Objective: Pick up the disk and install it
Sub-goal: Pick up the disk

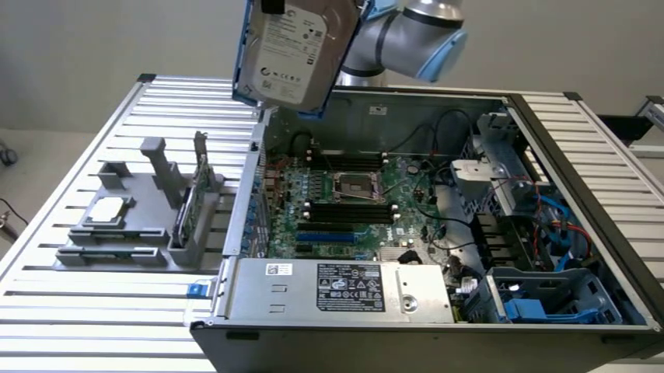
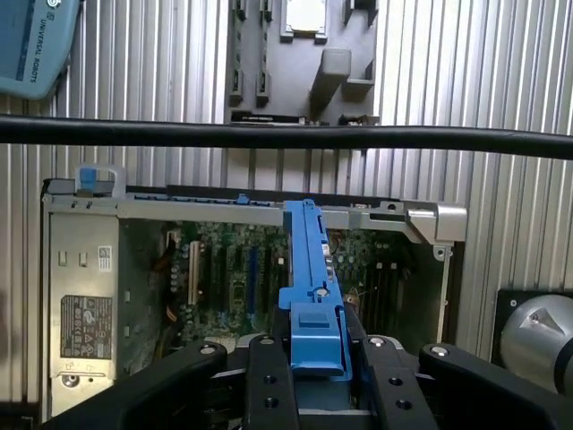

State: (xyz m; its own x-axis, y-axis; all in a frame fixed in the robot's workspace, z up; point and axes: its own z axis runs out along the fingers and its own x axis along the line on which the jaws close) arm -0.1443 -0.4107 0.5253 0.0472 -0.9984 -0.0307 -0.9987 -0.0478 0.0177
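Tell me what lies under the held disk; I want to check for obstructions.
Below the disk, gripped by the tool, lies the open computer case with its motherboard. The disk's blue rail and the tool hide part of the board.

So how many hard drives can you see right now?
1: the disk, gripped by the end effector, hangs above the open computer case, toward the exterior view's left. More may be hidden inside the drive bay.
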